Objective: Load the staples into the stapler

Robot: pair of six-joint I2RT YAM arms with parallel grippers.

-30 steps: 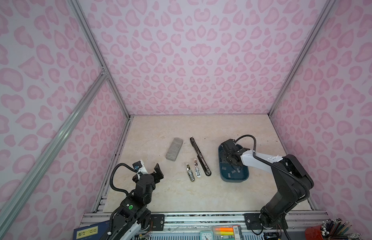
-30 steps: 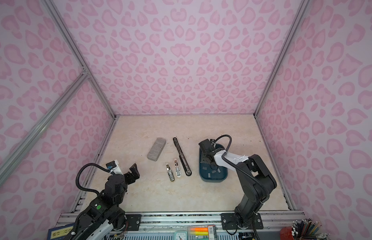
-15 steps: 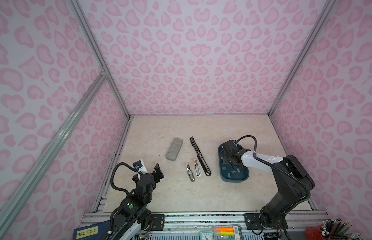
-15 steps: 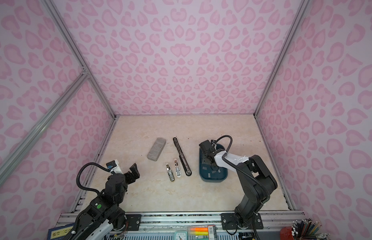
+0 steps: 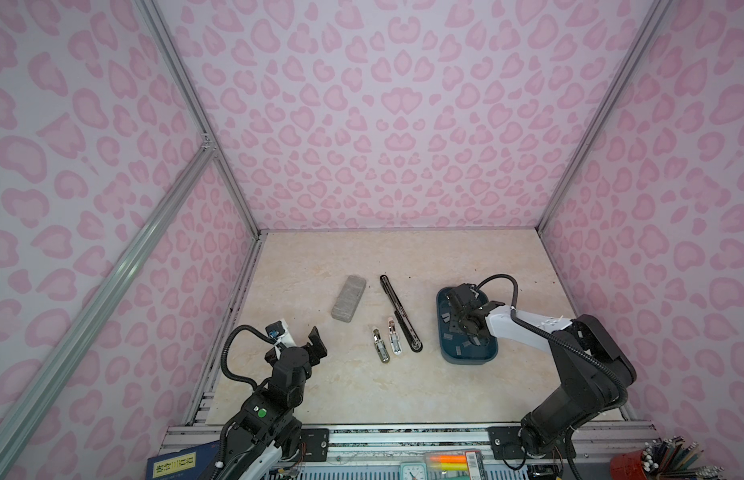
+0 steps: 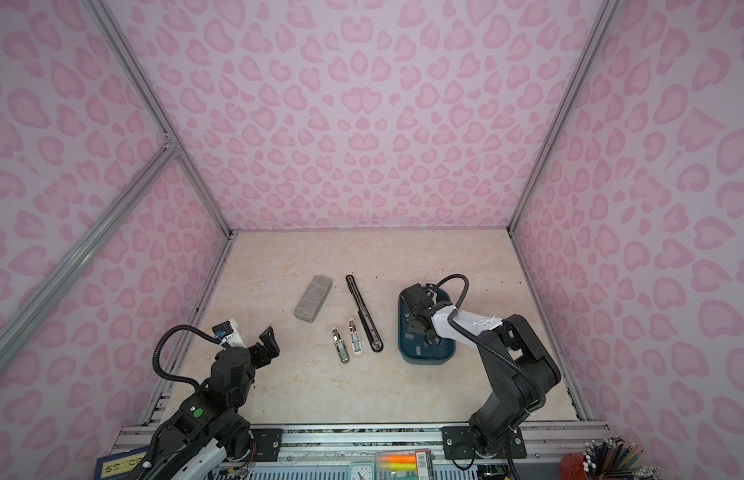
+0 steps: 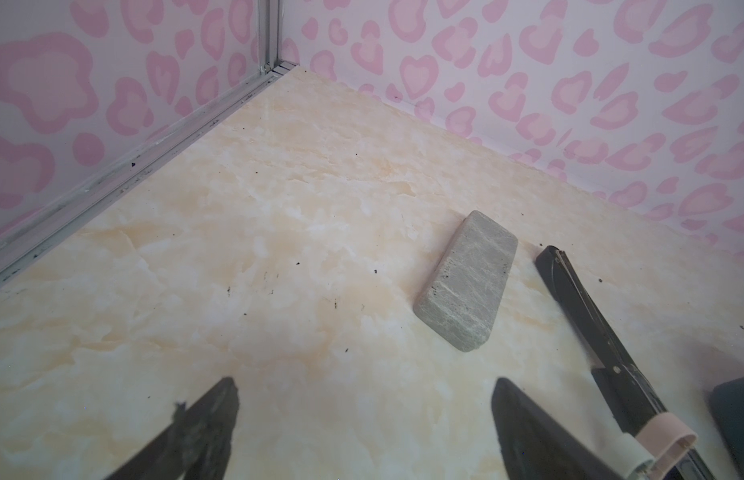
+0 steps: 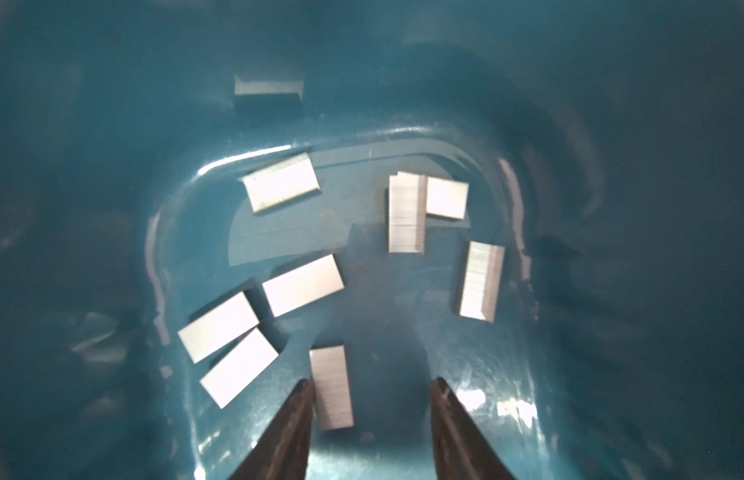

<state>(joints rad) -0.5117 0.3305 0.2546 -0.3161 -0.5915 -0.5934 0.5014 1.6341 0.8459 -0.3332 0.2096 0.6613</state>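
Observation:
Several grey staples lie scattered in a dark blue tray [image 5: 466, 360], bright against its floor in the right wrist view. My right gripper [image 8: 371, 381] reaches down into the tray, jaws partly apart. One strip of staples [image 8: 331, 386] lies between them, against one finger [image 8: 297, 411] and clear of the other. The black stapler [image 5: 399, 313] lies folded out flat and long at mid-table, left of the tray. My left gripper [image 7: 365, 380] hovers open and empty over bare table near the front left, in both top views [image 6: 267, 338].
A grey speckled block [image 5: 348, 298] lies left of the stapler [image 7: 590, 328]. Two small silver metal pieces [image 5: 380, 345] [image 5: 394, 341] lie side by side by the stapler's near end. Pink patterned walls enclose the table on three sides.
The right gripper's jaws have narrowed around the strip inside the tray. The left arm has not moved.

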